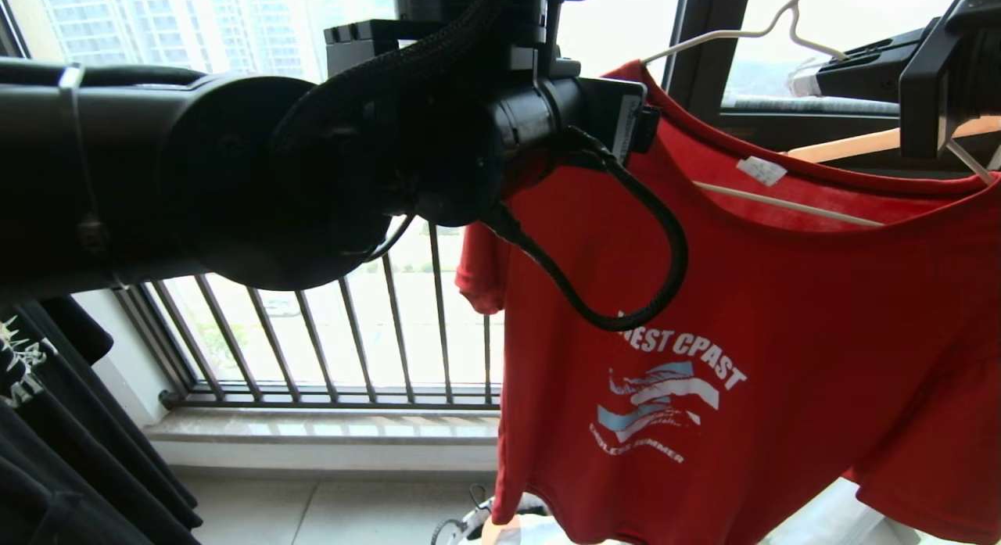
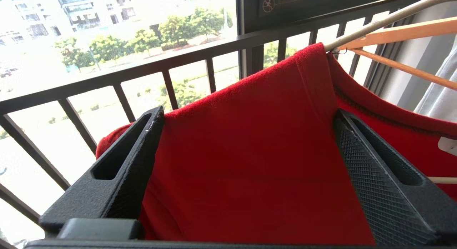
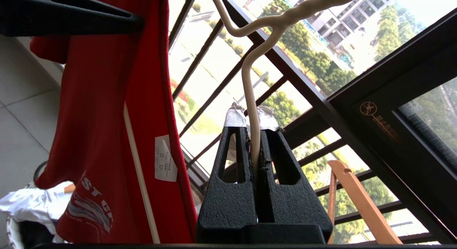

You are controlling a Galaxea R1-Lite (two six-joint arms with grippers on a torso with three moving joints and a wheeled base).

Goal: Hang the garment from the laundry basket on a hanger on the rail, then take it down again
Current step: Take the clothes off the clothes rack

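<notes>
Our right gripper [image 3: 254, 134] is clenched tight on the thin neck of the white hanger [image 3: 250, 91], up by the window. Our left gripper [image 2: 246, 116] is spread wide with nothing pinched in it, and the shoulder of the red T-shirt [image 2: 242, 156] sits between its 2 fingers [image 2: 121, 167].

The shirt is draped on the hanger. We judge it to be soft, light and floppy, so it will sag and slide if we only pinch a little bit. A good place to take hold looks like the thick seam at the shoulder or the collar. The hanger wire is thin and slippery, so it may twist in a grip.

A wooden hanger [image 3: 360, 202] hangs just beside us, and the black window railing [image 1: 336, 334] is close behind. Black T-shirts [image 1: 55, 420] hang at our left. The laundry basket [image 3: 21, 220] waits below on the floor. We cannot see the rail.
</notes>
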